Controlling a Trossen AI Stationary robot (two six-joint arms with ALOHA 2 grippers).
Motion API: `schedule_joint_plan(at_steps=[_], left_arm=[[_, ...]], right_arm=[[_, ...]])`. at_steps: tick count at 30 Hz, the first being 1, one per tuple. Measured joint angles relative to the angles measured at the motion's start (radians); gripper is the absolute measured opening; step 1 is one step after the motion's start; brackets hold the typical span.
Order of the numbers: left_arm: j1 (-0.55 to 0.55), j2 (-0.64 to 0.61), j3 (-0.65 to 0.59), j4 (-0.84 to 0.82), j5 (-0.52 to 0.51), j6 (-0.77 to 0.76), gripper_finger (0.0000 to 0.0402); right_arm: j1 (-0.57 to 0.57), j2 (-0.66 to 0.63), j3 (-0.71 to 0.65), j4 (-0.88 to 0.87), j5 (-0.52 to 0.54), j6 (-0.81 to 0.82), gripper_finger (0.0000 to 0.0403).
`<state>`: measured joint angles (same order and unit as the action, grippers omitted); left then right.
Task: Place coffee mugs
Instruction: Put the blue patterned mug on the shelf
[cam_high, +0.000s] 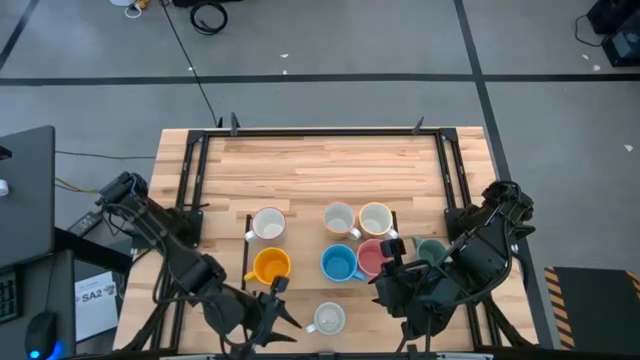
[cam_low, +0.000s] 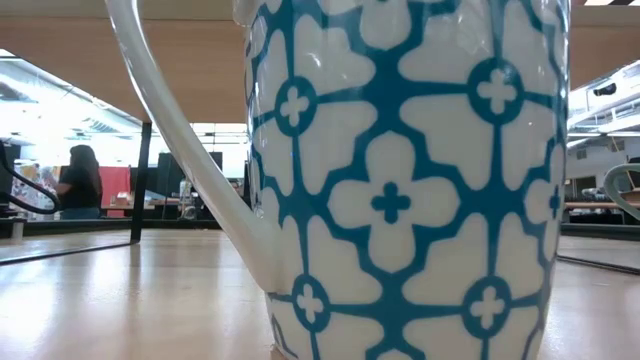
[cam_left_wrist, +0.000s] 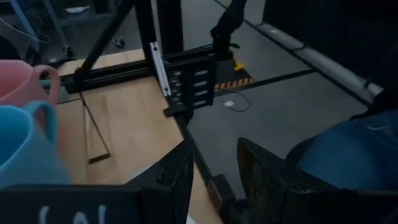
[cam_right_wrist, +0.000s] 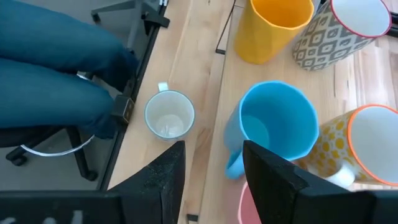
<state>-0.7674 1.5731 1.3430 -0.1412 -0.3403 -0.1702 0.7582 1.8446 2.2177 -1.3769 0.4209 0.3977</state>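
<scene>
Several coffee mugs stand upright on the wooden table (cam_high: 320, 165): a white one (cam_high: 268, 224), an orange-yellow one (cam_high: 270, 265), a cream one (cam_high: 338, 218), a yellow-patterned one (cam_high: 375, 218), a blue one (cam_high: 338, 262), a pink one (cam_high: 372, 256) and a dark green one (cam_high: 430, 250). A white mug with a blue pattern (cam_high: 328, 318) stands alone near the front edge. My left gripper (cam_high: 285, 305) hovers open to its left. My right gripper (cam_high: 390, 268) hangs open above the blue mug's handle (cam_right_wrist: 233, 163) and the pink mug, with nothing between its fingers.
A black frame (cam_high: 195, 190) runs along the table's left, right and far sides. A seated person's legs in blue jeans (cam_right_wrist: 56, 68) are close to the front edge. The patterned mug (cam_low: 400, 180) fills the low view. The table's far half is bare wood.
</scene>
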Motion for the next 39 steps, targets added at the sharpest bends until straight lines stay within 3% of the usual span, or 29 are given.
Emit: schedule_joint_plan(at_steps=[9, 13, 22, 33, 39], left_arm=[[0.0, 0.072, 0.0, -0.007, -0.039, 0.037, 0.013], [-0.023, 0.107, 0.0, -0.002, -0.09, -0.09, 0.013], [-0.097, 0.129, 0.0, -0.015, -0.082, -0.316, 0.013], [-0.041, 0.184, 0.0, -0.002, -0.051, -0.143, 0.013], [-0.039, 0.215, 0.0, -0.016, -0.048, -0.127, 0.013]], right_arm=[[0.0, 0.0, 0.0, 0.081, -0.001, 0.003, 0.0166], [0.0, 0.0, 0.0, 0.119, -0.003, -0.006, 0.0166], [0.001, 0.0, 0.0, 0.12, -0.025, -0.008, 0.0166], [0.001, 0.001, 0.0, 0.13, -0.025, 0.035, 0.0166], [0.001, 0.001, 0.0, 0.144, -0.025, 0.07, 0.0166]])
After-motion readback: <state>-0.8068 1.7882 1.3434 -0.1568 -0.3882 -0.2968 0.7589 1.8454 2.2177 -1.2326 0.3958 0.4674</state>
